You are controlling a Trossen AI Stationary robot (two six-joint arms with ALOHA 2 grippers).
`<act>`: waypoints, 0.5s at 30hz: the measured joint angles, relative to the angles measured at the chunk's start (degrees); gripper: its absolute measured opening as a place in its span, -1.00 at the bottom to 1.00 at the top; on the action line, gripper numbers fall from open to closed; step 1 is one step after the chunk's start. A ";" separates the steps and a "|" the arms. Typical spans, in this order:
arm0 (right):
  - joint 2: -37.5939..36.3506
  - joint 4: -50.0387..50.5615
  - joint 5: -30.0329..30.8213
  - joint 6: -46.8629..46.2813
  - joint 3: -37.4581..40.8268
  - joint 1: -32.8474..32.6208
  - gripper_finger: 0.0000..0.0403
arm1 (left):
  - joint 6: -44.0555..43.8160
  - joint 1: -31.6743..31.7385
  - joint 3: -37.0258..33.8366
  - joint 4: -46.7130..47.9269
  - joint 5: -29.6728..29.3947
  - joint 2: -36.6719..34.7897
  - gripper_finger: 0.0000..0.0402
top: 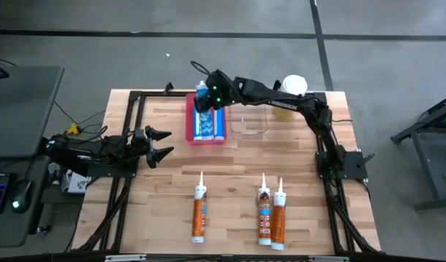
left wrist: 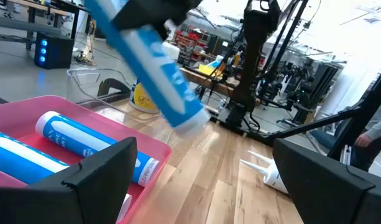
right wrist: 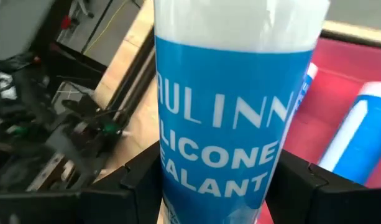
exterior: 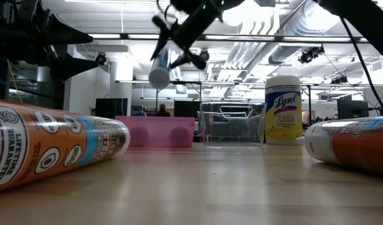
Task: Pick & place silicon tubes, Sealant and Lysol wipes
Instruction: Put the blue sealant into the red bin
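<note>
Blue tube clamped in my right fingers above pink tray at bench's far edge, left fingers spread empty.

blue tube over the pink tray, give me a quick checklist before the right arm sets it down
1. Grip: the right gripper is shut on the blue tube, jaws on both sides in the right wrist view: ok.
2. Position: tube hangs above the pink tray at its far end: ok.
3. Room in the tray: two blue tubes already lie there; free slot: cannot tell.
4. Tube angle: tilted, not level with the tray: not ok.
5. Left gripper open, clear of the tray: ok.
6. Clear bin beside the tray, apart from it: ok.
</note>
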State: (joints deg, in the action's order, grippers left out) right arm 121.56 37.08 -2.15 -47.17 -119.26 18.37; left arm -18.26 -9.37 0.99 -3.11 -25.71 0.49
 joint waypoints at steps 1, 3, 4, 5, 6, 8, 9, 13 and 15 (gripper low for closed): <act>0.81 -0.65 -0.38 -0.70 0.00 0.41 0.05 | -0.02 -0.02 0.00 0.00 0.00 0.01 0.84; 2.41 -2.79 -1.01 -1.84 0.00 0.93 0.05 | 0.00 0.00 -0.01 0.00 0.00 0.00 0.84; 3.13 -3.96 -1.31 -2.57 0.00 1.21 0.05 | -0.01 -0.02 -0.02 0.00 0.00 0.00 0.84; 3.93 -4.86 -1.69 -3.35 0.00 1.49 0.05 | -0.02 -0.01 -0.01 0.00 0.04 0.00 0.84; 4.59 -5.40 -2.21 -3.89 0.00 1.75 0.05 | -0.01 0.00 -0.01 0.00 0.04 0.01 0.84; 5.95 -5.47 -2.98 -4.33 0.00 2.37 0.05 | -0.02 -0.02 -0.02 0.00 -0.07 0.02 0.84; 6.55 -5.21 -2.89 -4.25 0.00 2.68 0.05 | -0.02 -0.02 -0.02 0.00 -0.09 0.00 0.84; 7.80 -4.50 -1.91 -4.22 0.11 3.89 0.05 | -0.02 -0.02 -0.02 0.00 -0.11 0.00 0.84; 7.85 -4.42 -1.20 -4.02 0.11 4.41 0.05 | -0.02 0.00 0.00 0.00 -0.11 0.00 0.84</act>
State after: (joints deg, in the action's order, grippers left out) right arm 129.40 32.66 -3.35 -51.19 -119.15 22.78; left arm -18.28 -9.37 0.99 -3.11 -25.82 0.49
